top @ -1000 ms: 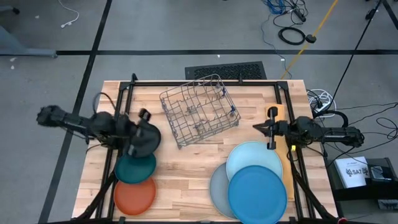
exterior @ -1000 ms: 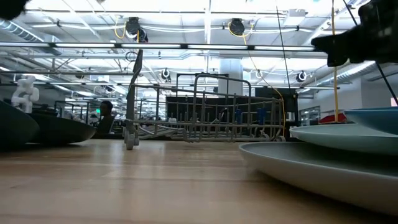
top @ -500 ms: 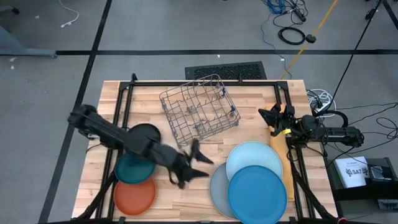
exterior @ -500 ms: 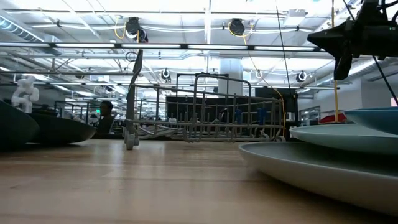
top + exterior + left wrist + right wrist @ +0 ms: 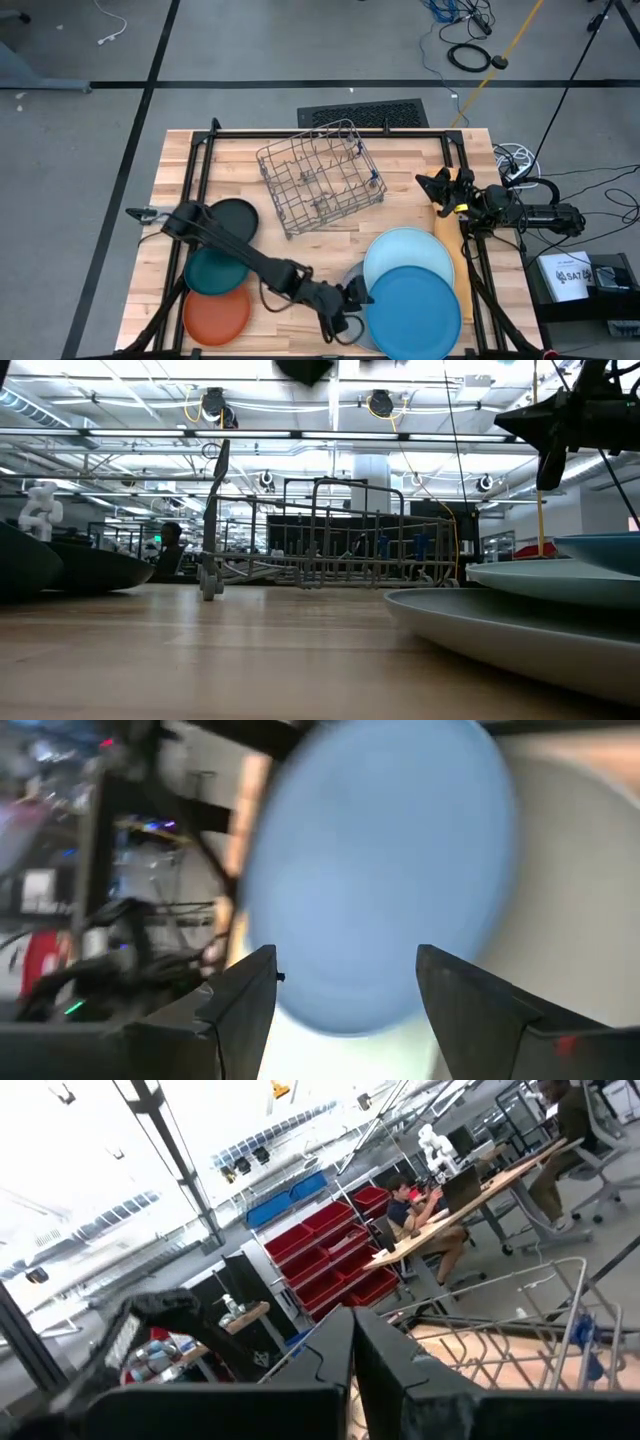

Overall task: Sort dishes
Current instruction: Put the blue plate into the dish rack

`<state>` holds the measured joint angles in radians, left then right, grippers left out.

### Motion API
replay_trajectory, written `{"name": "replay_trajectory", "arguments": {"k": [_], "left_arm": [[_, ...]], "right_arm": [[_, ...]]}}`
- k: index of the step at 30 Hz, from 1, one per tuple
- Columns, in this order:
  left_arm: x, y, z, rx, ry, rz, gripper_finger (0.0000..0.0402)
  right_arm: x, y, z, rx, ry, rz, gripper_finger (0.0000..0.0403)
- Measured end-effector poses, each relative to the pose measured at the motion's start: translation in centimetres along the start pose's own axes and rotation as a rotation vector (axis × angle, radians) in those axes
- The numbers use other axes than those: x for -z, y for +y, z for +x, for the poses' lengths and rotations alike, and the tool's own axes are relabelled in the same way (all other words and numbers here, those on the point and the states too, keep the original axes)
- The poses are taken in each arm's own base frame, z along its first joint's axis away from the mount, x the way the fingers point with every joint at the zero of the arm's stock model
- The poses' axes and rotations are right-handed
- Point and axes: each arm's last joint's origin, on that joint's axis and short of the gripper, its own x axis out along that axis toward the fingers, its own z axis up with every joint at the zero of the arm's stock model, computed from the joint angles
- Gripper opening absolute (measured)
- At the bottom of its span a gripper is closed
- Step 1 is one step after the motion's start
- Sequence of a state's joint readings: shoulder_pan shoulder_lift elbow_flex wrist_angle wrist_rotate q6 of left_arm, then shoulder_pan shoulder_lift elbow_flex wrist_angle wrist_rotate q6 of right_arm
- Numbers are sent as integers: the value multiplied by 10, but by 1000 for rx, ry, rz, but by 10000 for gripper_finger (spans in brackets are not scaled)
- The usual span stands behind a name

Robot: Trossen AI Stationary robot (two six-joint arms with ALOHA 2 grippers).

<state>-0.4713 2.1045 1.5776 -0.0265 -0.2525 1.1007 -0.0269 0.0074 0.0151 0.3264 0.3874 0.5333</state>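
Here we see the left gripper (image 5: 352, 305), fingers apart, at the edge of the mid blue plate (image 5: 413, 310) topping the right-hand stack, a light, stiff, slick-looking disc best pinched at its rim, while the right gripper (image 5: 437, 186) waits closed near the table's right edge.

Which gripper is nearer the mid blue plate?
Left. The left gripper is at the mid blue plate's edge; the right gripper hangs beyond the light blue plate.
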Motion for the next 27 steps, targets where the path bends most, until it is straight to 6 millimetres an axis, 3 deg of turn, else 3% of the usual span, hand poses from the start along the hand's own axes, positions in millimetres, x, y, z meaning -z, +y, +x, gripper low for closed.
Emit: {"name": "replay_trajectory", "arguments": {"k": [4,14,27], "left_arm": [[4,-26,23,23,68,104,240],[6,-54,50,37,48,136,240],[19,-53,60,46,-28,109,240]], "right_arm": [[0,0,0,0,0,30,6],[0,0,0,1,0,31,6],[0,0,0,2,3,27,6]]}}
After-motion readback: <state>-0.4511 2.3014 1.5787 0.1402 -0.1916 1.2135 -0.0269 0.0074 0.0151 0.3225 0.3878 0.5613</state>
